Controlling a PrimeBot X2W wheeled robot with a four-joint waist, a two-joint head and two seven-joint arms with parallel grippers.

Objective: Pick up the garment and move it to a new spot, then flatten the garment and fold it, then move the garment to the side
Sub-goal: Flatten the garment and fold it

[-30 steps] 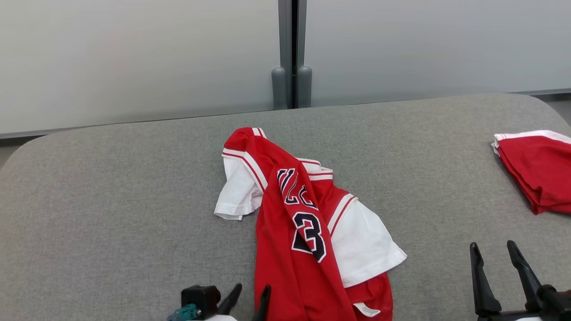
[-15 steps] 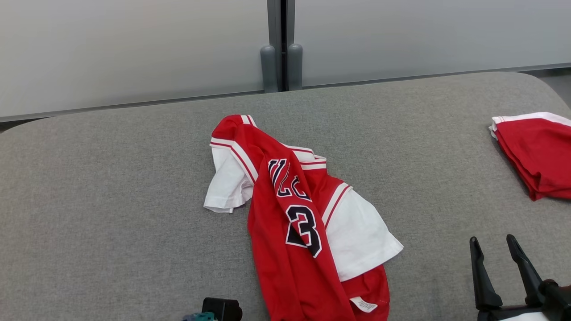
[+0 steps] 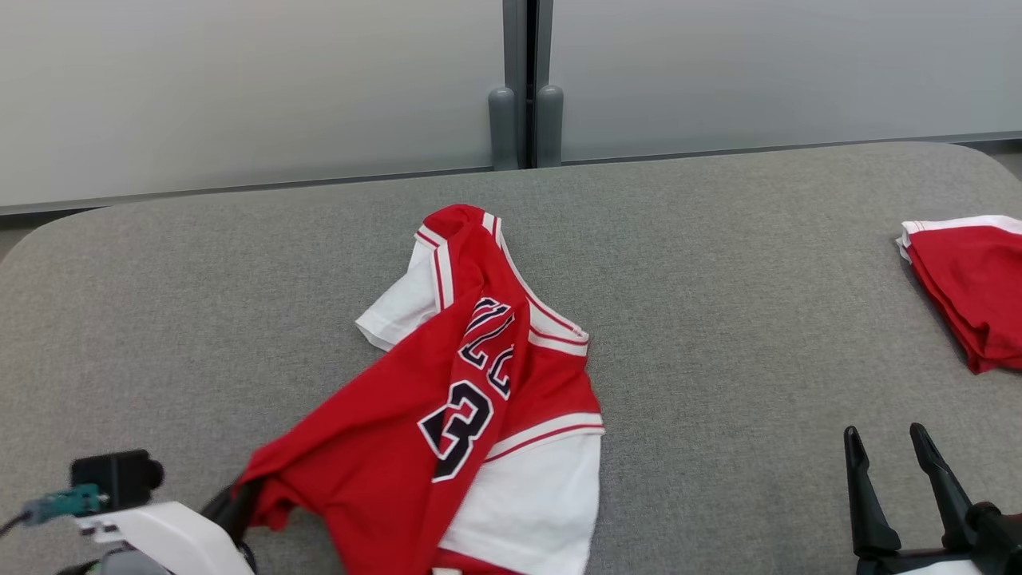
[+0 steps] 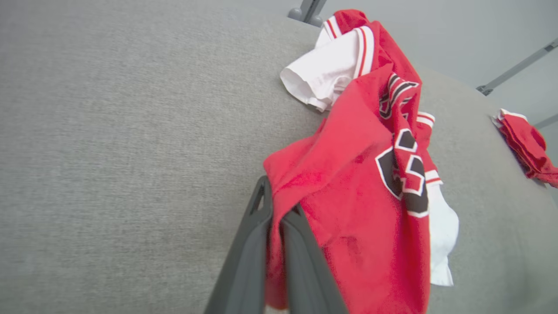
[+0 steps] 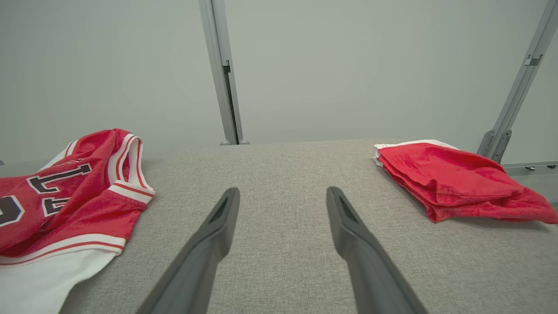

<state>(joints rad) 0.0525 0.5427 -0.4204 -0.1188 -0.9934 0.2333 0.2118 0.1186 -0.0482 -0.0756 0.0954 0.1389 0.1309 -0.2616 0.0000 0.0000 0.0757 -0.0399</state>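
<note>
1. Fingers (image 4: 246, 261) of the left gripper (image 3: 230, 505) are clamped on the hem corner of the crumpled red-and-white jersey garment (image 3: 455, 399), likely for lifting it.
2. It lies mid-way across the grey fabric-covered counter (image 3: 160, 319).
3. Right gripper (image 3: 883, 435) hovers empty, fingers apart.

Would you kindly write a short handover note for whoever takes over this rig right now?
Left pincer: shut on a red edge of the jersey, near the front left of the table.
Right pincer: open and empty, at front right.
Jersey: crumpled mid-table, number side up. A folded red garment lies at the far right.
Done: grasp made.
Left: carry the jersey to a new spot, flatten it, fold it, move it aside.
</note>
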